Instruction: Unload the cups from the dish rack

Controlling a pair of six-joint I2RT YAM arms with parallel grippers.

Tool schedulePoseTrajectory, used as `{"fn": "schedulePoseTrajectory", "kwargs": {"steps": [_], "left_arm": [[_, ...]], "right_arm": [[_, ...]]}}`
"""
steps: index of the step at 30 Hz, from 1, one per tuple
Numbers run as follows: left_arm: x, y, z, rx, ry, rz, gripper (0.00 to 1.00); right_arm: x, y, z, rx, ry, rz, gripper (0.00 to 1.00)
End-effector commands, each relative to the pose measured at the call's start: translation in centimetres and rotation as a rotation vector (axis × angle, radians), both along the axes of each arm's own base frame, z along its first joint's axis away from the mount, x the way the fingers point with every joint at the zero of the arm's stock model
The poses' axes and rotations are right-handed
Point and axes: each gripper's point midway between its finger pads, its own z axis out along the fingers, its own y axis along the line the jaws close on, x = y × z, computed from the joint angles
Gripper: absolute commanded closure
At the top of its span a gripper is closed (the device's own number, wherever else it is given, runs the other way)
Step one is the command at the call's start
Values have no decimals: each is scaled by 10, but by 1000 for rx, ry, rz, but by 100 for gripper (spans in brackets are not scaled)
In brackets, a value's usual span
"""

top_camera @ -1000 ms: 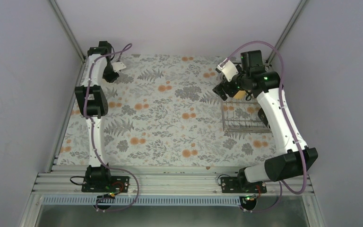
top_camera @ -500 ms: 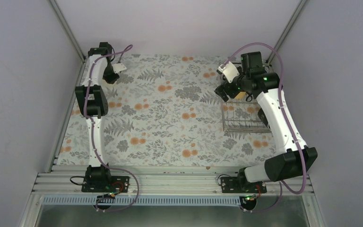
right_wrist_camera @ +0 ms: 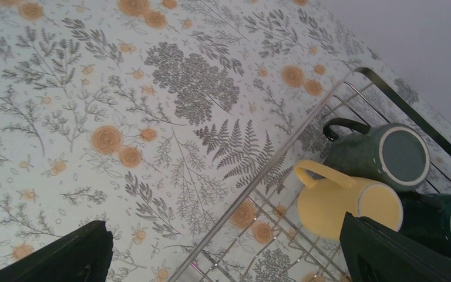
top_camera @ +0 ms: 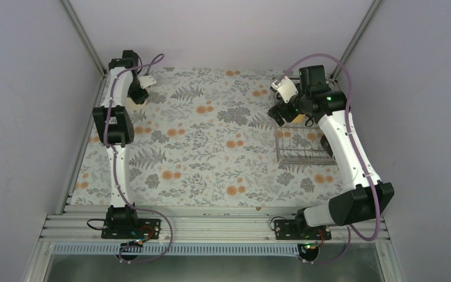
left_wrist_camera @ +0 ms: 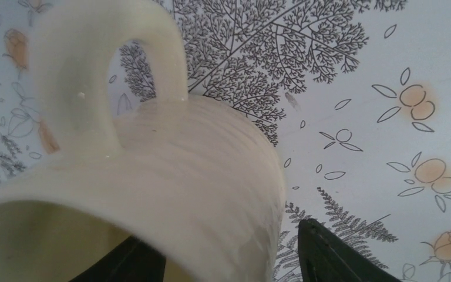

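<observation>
Left gripper (left_wrist_camera: 218, 230) half-open around cream mug (left_wrist_camera: 176, 170) wall; right gripper (right_wrist_camera: 224, 220) wide, empty, near rack (right_wrist_camera: 305, 129).

For the top external view, looks down and forward from high above and behind both arm bases, far enough to take in the whole floral tablecloth (top_camera: 211, 147). For the left wrist, sits very close on a cream mug (left_wrist_camera: 170, 194), facing the cloth, own fingers (left_wrist_camera: 329, 252) at the lower edge. For the right wrist, hangs higher, tilted over the dish rack (right_wrist_camera: 258, 183) corner with yellow mug (right_wrist_camera: 335, 205) and dark green mugs (right_wrist_camera: 381, 153). Shares cloth and rack with the overhead view.
</observation>
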Motion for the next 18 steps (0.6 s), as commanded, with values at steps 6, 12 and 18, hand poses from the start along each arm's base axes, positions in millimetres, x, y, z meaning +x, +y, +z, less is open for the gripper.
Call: {"fn": "schedulePoseTrajectory", "kwargs": {"steps": [6, 12, 18], "left_arm": [[5, -7, 141, -55, -311, 60, 21], [-18, -40, 215, -230, -450, 41, 3], [-53, -98, 279, -511, -603, -42, 0]], "right_arm": [[13, -31, -4, -19, -25, -170, 0], [21, -47, -22, -78, -24, -219, 0], [43, -60, -30, -163, -11, -224, 6]]}}
